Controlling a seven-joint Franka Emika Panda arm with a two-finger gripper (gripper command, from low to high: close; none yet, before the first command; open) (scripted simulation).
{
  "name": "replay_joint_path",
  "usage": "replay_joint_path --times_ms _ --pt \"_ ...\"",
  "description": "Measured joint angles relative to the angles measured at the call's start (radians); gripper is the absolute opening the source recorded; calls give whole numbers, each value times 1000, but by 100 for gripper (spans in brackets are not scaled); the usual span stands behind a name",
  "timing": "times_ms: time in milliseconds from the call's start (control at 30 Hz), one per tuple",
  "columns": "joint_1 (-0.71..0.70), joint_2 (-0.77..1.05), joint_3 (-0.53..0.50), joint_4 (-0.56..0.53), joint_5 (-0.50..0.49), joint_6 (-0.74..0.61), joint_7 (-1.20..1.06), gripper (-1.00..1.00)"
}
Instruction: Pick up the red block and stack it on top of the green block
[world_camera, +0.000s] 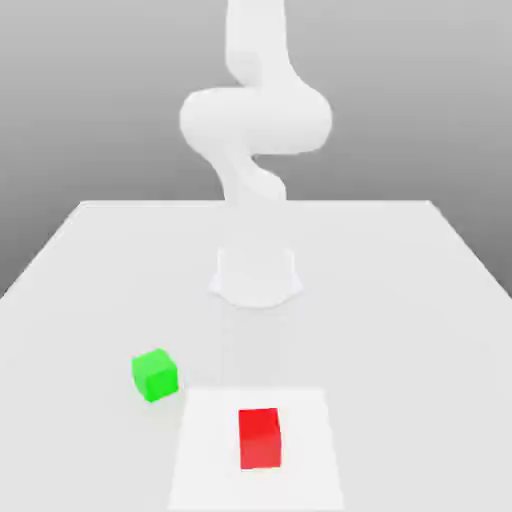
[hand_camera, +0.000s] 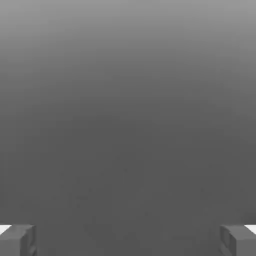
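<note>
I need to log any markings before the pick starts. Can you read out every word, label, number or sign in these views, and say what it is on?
None: no text, number, brand or sign can be read in either view.
The red block: plain faces, unmarked.
The green block: plain faces, unmarked.
The table and the white arm: no markings.
The end effector fingers: plain grey, no label.

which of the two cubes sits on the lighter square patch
The red block; it rests on the paler square, while the green block sits off it on the exterior view's left.
</note>
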Motion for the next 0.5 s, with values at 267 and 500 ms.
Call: replay_joint_path --times_ms 267,500 --pt "15 296 -12 -123 2 152 -31 0" --pt "23 550 -16 -229 6 281 -59 0"
